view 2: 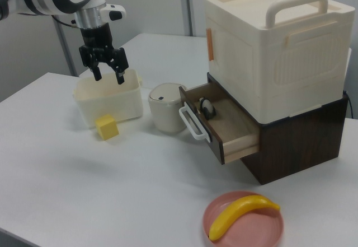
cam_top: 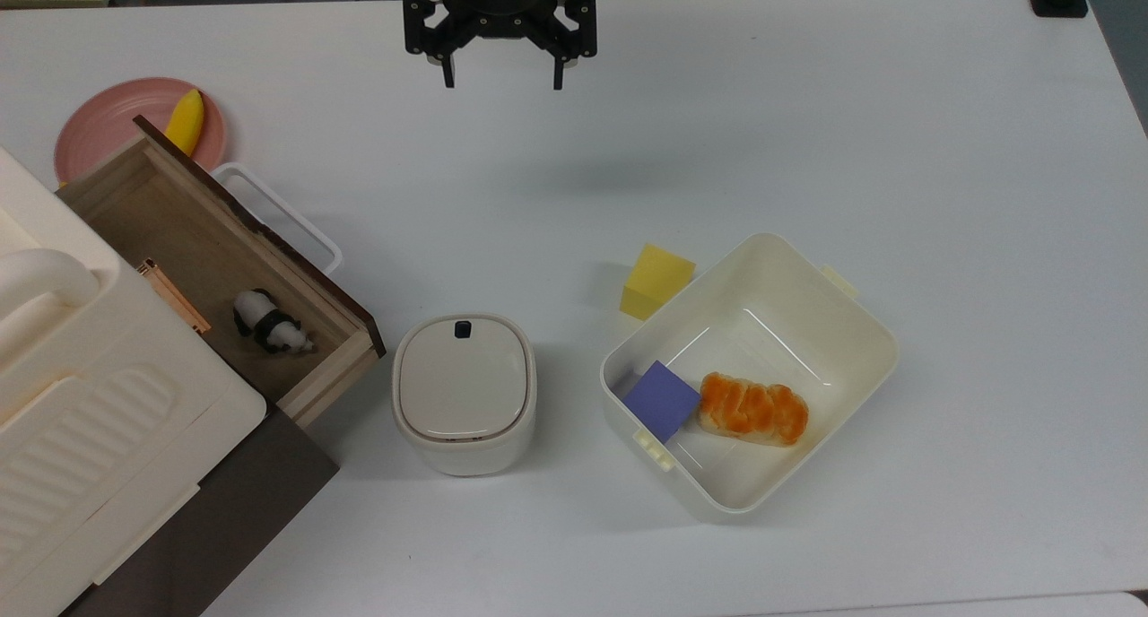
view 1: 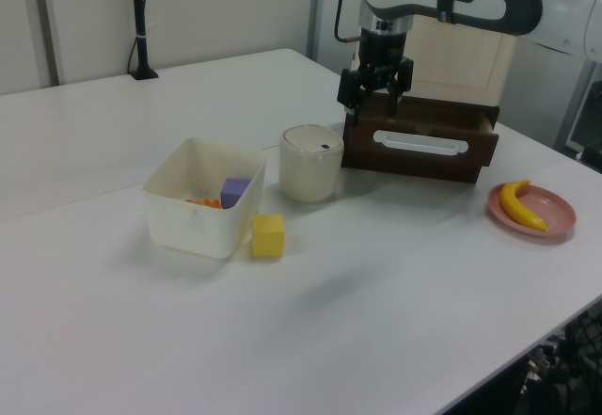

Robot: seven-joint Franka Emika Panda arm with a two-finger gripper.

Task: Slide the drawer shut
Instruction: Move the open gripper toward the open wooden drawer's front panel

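- We hold the gripper (cam_top: 499, 83) wide, empty, well above the table.
- The drawer (cam_top: 215, 267) stands open; an off-centre push on its handle (cam_top: 280, 215) risks jamming it.

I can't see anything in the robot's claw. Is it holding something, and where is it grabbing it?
Nothing is held. The black two-finger gripper hangs open and empty above the white table, apart from the open wooden drawer with its white loop handle.
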